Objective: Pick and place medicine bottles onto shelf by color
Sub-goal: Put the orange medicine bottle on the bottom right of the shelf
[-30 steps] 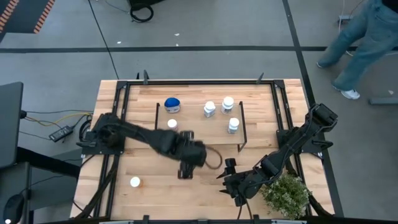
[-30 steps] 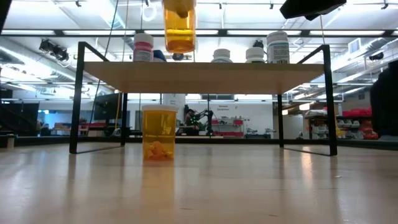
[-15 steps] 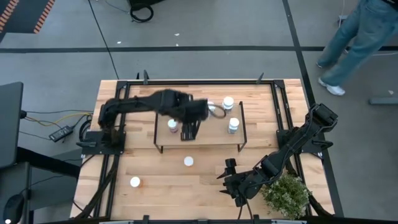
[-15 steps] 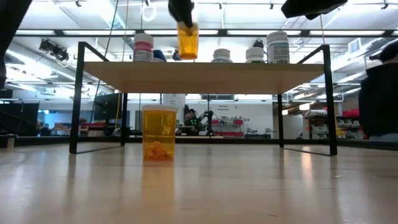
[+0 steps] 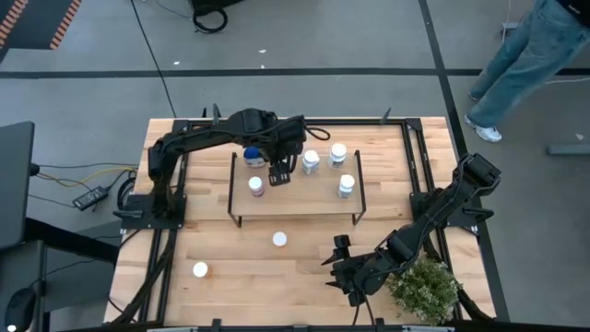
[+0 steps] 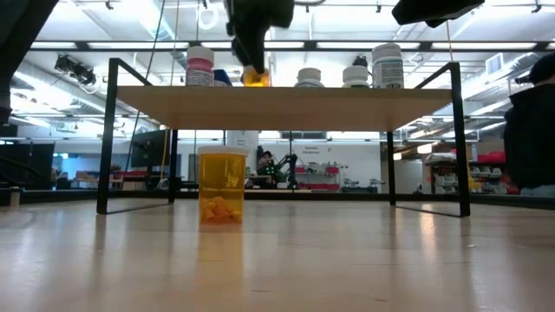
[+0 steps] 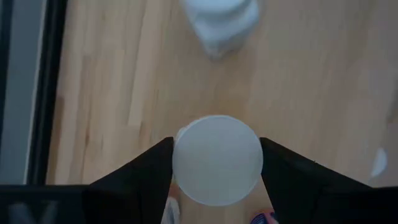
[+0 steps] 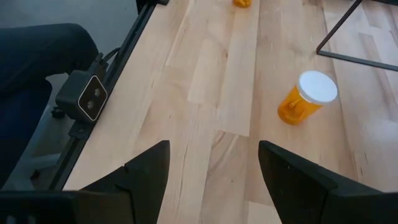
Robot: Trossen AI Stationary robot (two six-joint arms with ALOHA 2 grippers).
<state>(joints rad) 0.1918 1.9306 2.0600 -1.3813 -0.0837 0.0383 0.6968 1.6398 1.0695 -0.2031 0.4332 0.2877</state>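
L gripper is positioned over the shelf, fingers closed on either side of a white-capped orange bottle; low view shows the bottle base at or just above the shelf board, contact not confirmable. On the shelf: blue bottle just beside the L gripper, purplish bottle nearer the front edge, three white bottles toward the R end. On the counter in front of the shelf: two more white-capped orange bottles, one near centre, one toward the L side. R gripper rests low over the counter front, next to the green plant, fingers spread apart, holding nothing.
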